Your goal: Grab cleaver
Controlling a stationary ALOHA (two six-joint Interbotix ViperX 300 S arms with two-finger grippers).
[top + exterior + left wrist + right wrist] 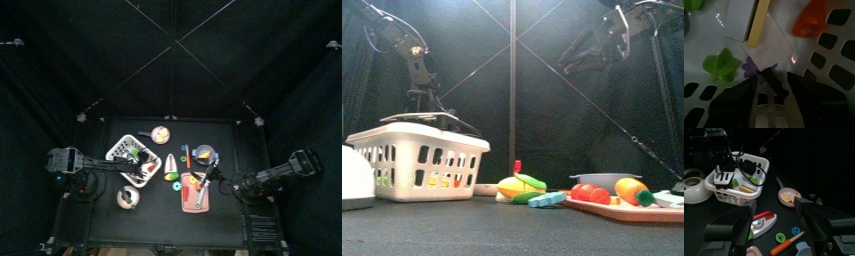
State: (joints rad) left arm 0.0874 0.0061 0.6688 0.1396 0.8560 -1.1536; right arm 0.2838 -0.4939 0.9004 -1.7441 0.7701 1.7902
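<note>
Left wrist view: the left pincer (771, 82), jaws apart, hangs inside one white basket (834, 55); ahead lie one orange piece (811, 20), one green leaf (721, 65), one yellow-edged block (759, 22). The cleaver (763, 223) lies on the cutting board, clear of the jaws of the right pincer (774, 207), which are also spread.

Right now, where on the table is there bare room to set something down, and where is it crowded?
Bare table runs along the front edge, below the white bowl and the cutting board. The middle band is crowded: the white basket, the plate and the toy food between basket and board. The left gripper, jaws open, is inside the basket among toys.
</note>
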